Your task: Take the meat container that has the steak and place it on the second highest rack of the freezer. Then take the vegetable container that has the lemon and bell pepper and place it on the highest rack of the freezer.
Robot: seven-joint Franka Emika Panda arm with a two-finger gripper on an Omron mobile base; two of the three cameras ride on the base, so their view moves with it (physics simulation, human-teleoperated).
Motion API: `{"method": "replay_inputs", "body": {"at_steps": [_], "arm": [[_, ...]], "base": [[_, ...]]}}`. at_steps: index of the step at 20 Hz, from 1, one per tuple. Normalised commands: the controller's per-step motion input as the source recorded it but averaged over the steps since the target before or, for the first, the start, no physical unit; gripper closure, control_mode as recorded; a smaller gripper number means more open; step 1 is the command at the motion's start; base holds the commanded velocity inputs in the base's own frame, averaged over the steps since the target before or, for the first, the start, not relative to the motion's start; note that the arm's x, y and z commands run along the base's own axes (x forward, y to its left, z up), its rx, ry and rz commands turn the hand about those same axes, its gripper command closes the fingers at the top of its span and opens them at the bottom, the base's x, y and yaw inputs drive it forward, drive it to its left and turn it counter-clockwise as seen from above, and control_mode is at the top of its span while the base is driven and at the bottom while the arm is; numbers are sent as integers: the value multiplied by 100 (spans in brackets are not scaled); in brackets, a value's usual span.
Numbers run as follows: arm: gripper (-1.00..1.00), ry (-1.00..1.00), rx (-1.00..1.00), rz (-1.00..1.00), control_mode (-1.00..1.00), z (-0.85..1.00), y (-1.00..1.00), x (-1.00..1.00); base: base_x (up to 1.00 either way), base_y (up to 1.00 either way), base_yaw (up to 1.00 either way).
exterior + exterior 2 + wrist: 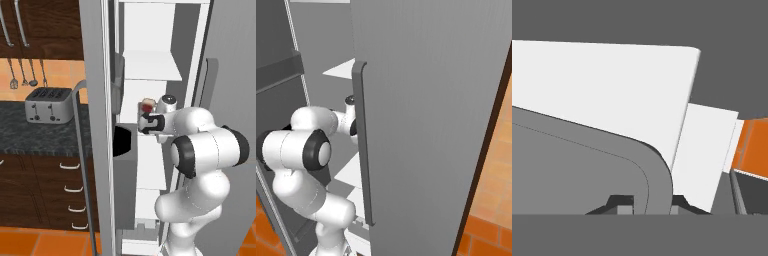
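Gripper (145,121) reached into the open freezer (150,65), fingers nearly closed on the rim of the meat container (572,165) (grey tray edge pinched between the 2 fingertips (623,202) in the hand view). Tray spreading up and away from the fingers, curved corner just past them. Steak (147,105) directly above the fingers in the left base view. White shelf (612,90) lying beyond the tray, under its far edge. Toaster (48,104) well off to the side on the dark counter (45,137).
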Motion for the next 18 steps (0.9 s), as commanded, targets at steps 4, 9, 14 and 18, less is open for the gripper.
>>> {"method": "replay_inputs", "body": {"at_steps": [4,9,14,18], "arm": [[100,0,0,0,-100,-19,0,6],[-100,0,-1,0,-100,-19,3,0],[-100,0,-1,0,-100,-4,6,1],[-100,-5,0,0,-100,14,0,-8]], "base": [[0,0,0],[0,0,0],[0,0,0],[0,0,0]]}}
